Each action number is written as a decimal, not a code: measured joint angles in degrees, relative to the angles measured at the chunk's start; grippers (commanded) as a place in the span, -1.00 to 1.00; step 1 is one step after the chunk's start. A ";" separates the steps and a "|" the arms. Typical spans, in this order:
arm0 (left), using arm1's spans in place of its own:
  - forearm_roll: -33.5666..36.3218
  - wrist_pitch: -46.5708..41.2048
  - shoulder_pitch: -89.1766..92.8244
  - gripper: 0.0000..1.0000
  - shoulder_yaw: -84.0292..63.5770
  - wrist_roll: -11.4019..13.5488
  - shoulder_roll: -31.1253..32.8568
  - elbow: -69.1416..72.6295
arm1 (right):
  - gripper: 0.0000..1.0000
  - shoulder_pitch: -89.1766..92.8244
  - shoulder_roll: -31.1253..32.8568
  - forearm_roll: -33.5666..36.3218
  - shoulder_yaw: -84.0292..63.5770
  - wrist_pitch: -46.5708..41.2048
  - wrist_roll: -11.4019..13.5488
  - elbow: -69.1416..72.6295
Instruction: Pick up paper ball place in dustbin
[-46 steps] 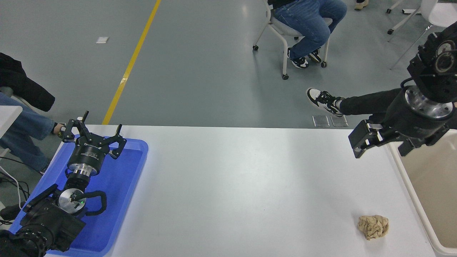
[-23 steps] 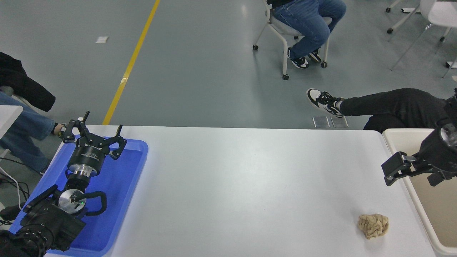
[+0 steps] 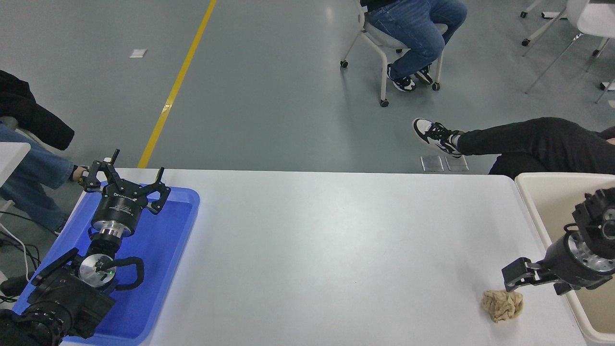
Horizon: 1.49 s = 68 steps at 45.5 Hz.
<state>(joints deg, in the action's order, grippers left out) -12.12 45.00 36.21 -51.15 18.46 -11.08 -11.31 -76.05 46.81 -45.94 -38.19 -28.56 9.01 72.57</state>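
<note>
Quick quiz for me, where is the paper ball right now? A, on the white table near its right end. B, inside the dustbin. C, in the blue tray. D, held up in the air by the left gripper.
A: the paper ball lies on the white table, just left of the dustbin.

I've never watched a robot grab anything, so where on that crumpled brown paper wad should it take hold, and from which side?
Probably straight down from above, closing across the lumpy middle of the paper ball. It lies flat and alone on the white table, with no handle or edge to favour. The right gripper hangs just above it, beside the dustbin, so little travel seems needed.
</note>
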 measured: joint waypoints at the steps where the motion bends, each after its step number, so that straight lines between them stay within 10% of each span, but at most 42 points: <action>1: 0.00 0.00 0.00 1.00 0.00 0.00 0.00 0.00 | 1.00 0.58 -0.13 -0.16 0.25 0.24 0.02 -0.39; 46: 0.00 0.00 0.09 1.00 0.00 0.00 0.03 0.00 | 0.92 14.32 -7.66 -1.77 7.73 6.63 -0.01 -10.10; 56: 0.00 0.00 0.09 1.00 0.00 0.00 0.03 0.02 | 0.47 15.44 -8.38 -1.83 7.82 7.45 -0.33 -10.96; 68: 0.00 0.00 0.09 1.00 0.00 0.00 0.03 0.00 | -1.00 16.52 -9.26 -1.81 7.85 8.03 -1.55 -11.55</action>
<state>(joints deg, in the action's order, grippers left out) -12.12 45.00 36.30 -51.15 18.45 -11.05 -11.31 -59.53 37.55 -47.75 -30.33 -20.53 7.46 61.02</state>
